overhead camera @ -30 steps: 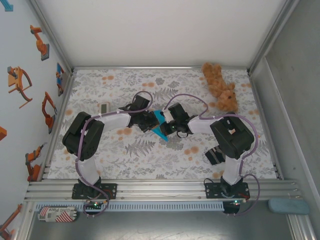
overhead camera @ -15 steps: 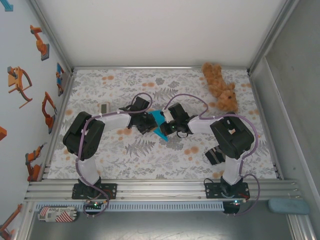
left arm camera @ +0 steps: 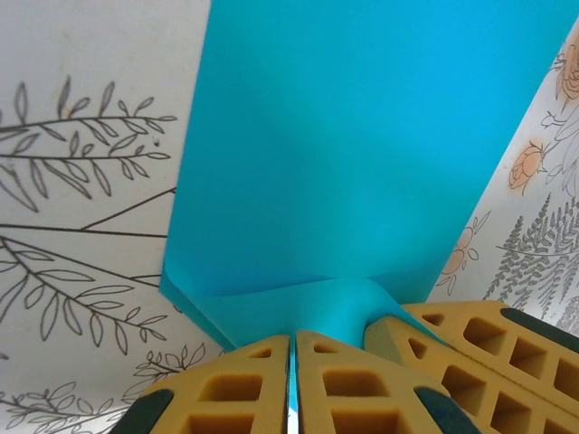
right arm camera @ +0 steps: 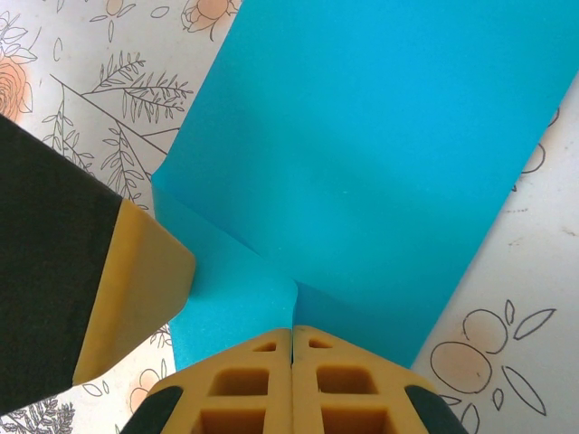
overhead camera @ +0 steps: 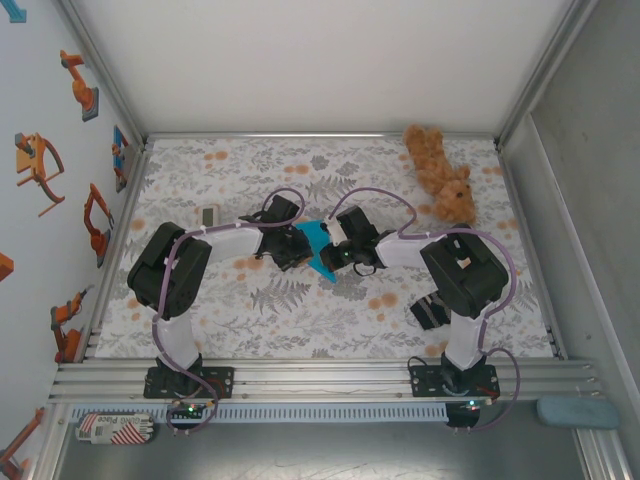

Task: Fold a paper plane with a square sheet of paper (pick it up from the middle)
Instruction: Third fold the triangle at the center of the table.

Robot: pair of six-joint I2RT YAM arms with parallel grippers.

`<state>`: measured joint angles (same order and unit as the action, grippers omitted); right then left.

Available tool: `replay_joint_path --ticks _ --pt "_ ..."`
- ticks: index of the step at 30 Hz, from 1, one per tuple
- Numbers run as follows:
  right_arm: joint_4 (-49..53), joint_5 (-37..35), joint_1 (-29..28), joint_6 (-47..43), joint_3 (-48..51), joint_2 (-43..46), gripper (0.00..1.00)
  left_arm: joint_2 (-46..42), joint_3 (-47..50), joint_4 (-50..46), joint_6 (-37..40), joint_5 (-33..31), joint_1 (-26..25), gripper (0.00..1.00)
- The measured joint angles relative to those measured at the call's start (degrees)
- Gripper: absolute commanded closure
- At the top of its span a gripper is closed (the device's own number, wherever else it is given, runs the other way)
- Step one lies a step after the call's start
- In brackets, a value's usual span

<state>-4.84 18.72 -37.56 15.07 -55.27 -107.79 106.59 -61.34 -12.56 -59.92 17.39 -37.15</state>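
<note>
Cyan square sheet of paper (overhead camera: pixel 318 241) stays clamped by left pincer (left arm camera: pixel 292 351) and right pincer (right arm camera: pixel 291 342).

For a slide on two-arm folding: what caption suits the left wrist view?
Left jaws pinch the cyan paper by its curled near edge over the floral tabletop.

Bright, even, diffuse light; sharp pictures. A soft shadow dims the paper (left arm camera: pixel 380 108) just above its fold.

Robotics lab test cell, enclosed by aluminium-profile frame (overhead camera: pixel 320 134) and plain white panels (overhead camera: pixel 320 60), left arm (overhead camera: pixel 170 275) and right arm (overhead camera: pixel 465 275) bolted to slotted rails (overhead camera: pixel 320 375), table covered by a floral cloth (overhead camera: pixel 300 320), robot-arm stickers (overhead camera: pixel 78 85) stuck on one wall
</note>
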Motion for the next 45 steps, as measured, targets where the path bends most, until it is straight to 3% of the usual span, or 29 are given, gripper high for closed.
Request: replay_joint_path --ticks 45 --pt "0.17 0.0 0.0 0.17 -0.11 0.0 1.0 1.18 -1.27 -2.1 0.44 -1.18 -0.33 0.9"
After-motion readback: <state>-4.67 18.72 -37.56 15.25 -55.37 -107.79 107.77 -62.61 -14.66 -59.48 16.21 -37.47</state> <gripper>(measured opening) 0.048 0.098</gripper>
